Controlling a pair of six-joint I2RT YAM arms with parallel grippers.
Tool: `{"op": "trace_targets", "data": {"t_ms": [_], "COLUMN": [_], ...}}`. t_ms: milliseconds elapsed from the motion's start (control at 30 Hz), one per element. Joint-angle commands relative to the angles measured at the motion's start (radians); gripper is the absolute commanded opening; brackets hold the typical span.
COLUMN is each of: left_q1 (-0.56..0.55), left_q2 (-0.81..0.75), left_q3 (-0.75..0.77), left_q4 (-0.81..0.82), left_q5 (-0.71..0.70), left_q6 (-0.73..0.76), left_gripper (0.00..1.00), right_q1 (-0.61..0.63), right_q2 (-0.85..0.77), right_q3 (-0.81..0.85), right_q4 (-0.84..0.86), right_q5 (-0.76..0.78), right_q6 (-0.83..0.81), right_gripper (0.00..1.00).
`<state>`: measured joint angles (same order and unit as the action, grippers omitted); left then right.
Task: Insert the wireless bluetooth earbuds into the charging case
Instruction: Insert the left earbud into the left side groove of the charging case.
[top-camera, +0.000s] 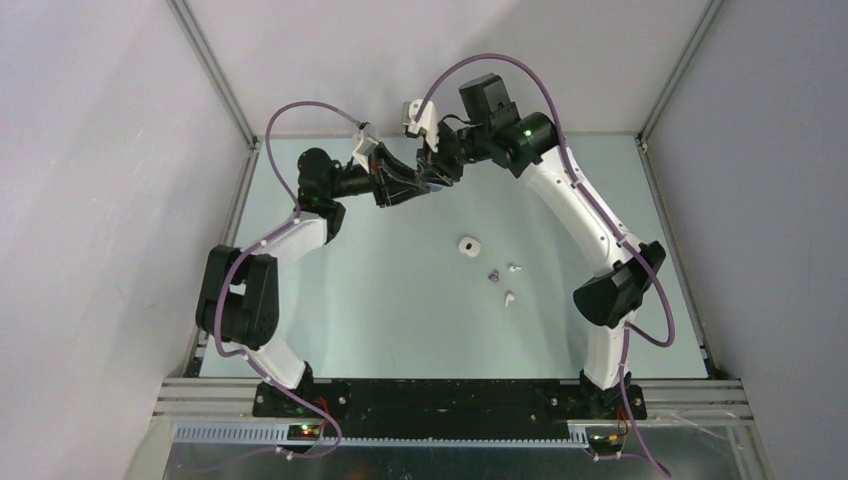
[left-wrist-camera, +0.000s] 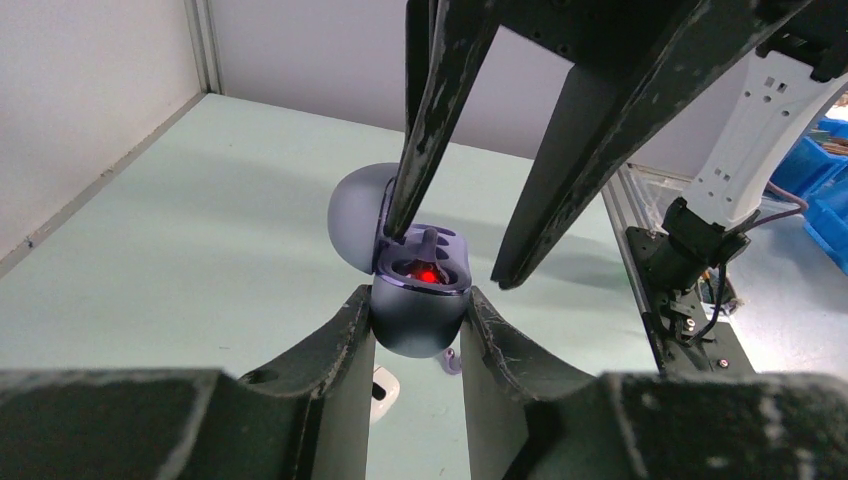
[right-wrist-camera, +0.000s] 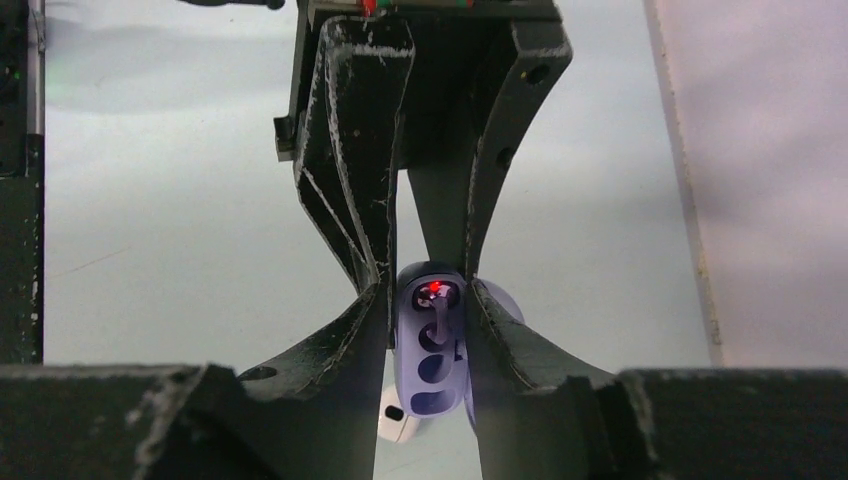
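left wrist view: my left jaws pinch the open purple charging case (left-wrist-camera: 420, 325), held above the worktop (left-wrist-camera: 200, 230), a red light (left-wrist-camera: 425, 272) glowing inside. my right jaws stand spread over it, one tip at its rim. top view: one purple earbud (top-camera: 492, 275), two white earbuds (top-camera: 514, 268) and a white case (top-camera: 468, 245) lie loose, mid-worktop.

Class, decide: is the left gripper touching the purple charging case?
Touching. In the left wrist view, the left gripper clamps the purple charging case, fingers pressed on both sides.
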<state>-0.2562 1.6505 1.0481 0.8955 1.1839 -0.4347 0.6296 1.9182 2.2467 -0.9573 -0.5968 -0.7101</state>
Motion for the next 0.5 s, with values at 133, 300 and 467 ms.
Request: {"op": "trace_targets", "data": {"t_ms": [133,300,467], "left_q1": [-0.005,0.0,0.027], "left_q2": [-0.021,-0.032,-0.09], "left_q3": [0.023,0.022,0.061], "left_q4": [0.028,0.022,-0.004], "left_q5": [0.011,0.001,-0.078], "left_q6": [0.017,0.011,-0.038], "left_gripper": [0.0,0.0,0.0], "right_q1": [0.006,-0.029,-0.124], "right_q2": [-0.112,-0.137,-0.225], "right_q3": [0.021,0.006,-0.112], "right_q4": [0.094,0.129,0.245], "right_q5": [0.054,0.047,-0.029], "right_q6": [0.026,0.099,0.216], "right_gripper": [0.4,0.42,0.47]}}
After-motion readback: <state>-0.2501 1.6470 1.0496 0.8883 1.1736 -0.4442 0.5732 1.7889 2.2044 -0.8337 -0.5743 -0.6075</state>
